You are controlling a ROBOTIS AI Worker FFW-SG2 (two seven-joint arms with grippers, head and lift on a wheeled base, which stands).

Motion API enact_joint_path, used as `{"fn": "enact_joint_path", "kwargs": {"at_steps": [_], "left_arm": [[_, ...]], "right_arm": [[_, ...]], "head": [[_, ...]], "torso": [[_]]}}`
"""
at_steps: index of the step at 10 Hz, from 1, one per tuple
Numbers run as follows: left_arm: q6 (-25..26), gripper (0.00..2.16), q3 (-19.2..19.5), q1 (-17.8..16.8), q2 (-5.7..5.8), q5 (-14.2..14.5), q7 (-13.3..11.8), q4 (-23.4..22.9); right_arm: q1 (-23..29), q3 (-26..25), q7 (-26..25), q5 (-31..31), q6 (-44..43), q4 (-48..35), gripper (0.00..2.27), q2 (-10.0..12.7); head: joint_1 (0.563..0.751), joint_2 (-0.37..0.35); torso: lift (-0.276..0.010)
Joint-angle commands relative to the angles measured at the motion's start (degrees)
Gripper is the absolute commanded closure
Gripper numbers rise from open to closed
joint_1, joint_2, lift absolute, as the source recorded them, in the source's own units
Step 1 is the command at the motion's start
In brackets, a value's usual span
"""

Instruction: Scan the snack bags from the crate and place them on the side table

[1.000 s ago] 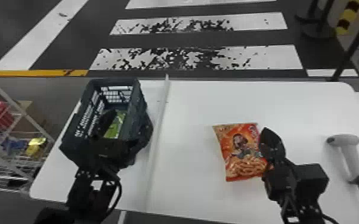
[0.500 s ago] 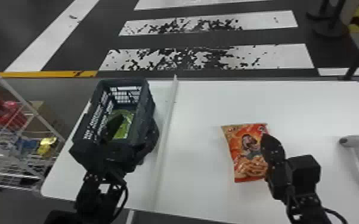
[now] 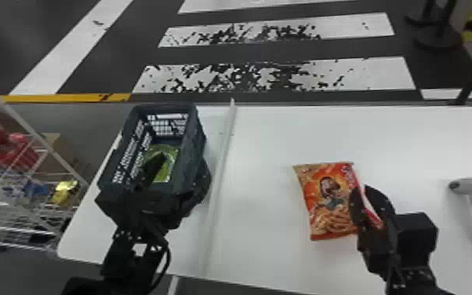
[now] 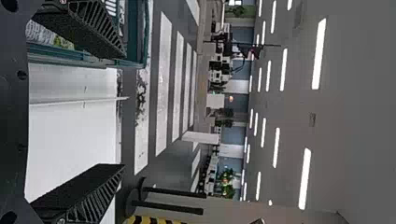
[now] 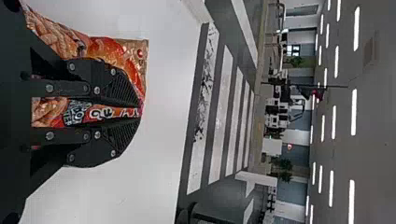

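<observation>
At the head view's four o'clock, the right gripper (image 3: 360, 190) has its jaws nearly closed above the edge of the orange snack bag (image 3: 327, 204), on the white surface (image 3: 270, 196); at nine o'clock, the left gripper's (image 3: 184, 164) jaws stand wide apart at the crate (image 3: 127, 155).

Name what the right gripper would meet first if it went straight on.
With the orange snack bag beneath its fingers, the right gripper looks free to go on over the white table as far as the head view shows; its height is unclear, so it might brush the surface first.
</observation>
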Motion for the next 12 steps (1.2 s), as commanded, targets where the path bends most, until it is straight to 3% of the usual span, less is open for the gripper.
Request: {"fn": "enact_joint_path", "kwargs": {"at_steps": [1,3,7,11,12], "left_arm": [[0.01,0.03,-0.27,-0.08,0.12,0.00,0.00,0.54],[-0.17,0.03,-0.35,-0.08,0.12,0.00,-0.18,0.80],[-0.17,0.03,-0.53,-0.08,0.12,0.00,-0.27,1.33],[-0.35,0.03,-0.71,-0.08,0.12,0.00,-0.44,1.77],[-0.35,0.03,-0.79,-0.08,0.03,0.09,-0.53,1.77]], "right_arm": [[1.44,-0.92,0.09,-1.62,5.89,-3.38,0.06,-0.20],[2.23,-3.03,0.53,-6.90,15.39,-6.46,0.06,-0.29],[2.40,-9.45,2.99,-23.16,23.12,-10.06,0.07,-0.02],[-1.29,-16.74,6.68,-38.36,31.56,-6.19,0.07,1.91],[-2.52,-18.15,7.29,-39.77,32.96,-4.26,0.07,2.35]], "head": [[0.695,0.191],[0.695,0.176],[0.695,0.154],[0.695,0.150],[0.695,0.150]], "torso": [[-0.050],[-0.050],[-0.050],[-0.050],[-0.050]]}}
